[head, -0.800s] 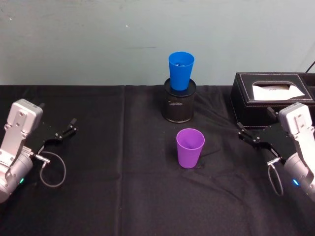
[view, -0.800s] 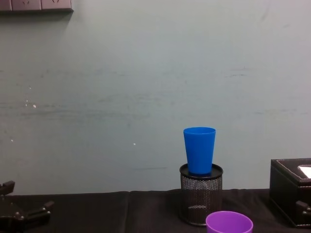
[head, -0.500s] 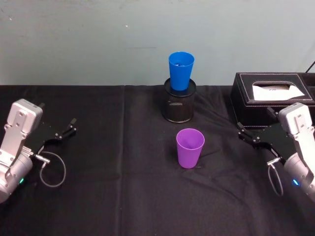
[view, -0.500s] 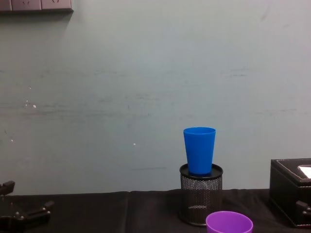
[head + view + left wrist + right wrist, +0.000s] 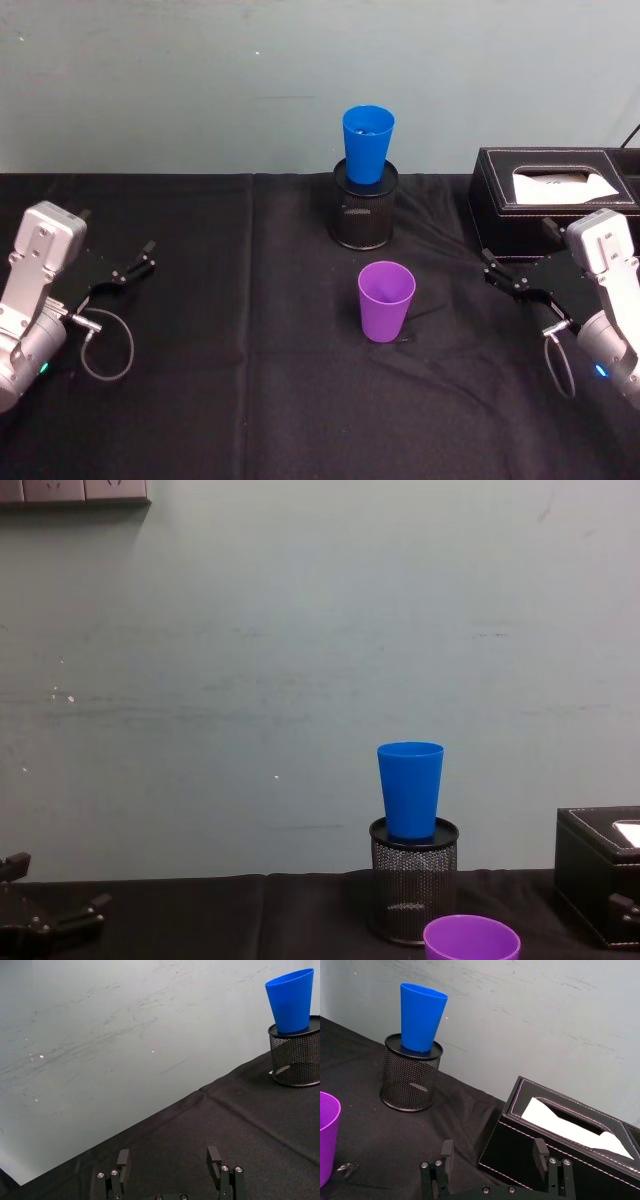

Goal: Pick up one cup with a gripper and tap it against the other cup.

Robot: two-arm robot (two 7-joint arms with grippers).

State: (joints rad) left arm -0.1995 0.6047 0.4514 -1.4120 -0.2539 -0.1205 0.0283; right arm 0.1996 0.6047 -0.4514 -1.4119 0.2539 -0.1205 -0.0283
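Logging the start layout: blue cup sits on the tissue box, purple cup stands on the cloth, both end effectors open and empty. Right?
No: the blue cup sits on the black mesh pen holder, as the head view shows. The purple cup stands on the cloth; the left end effector and right end effector are open and empty.

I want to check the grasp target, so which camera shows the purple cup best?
The head view: the whole purple cup stands upright on the cloth, nearer than the mesh holder. The right wrist view cuts it off at the picture's edge; the chest view catches its rim.
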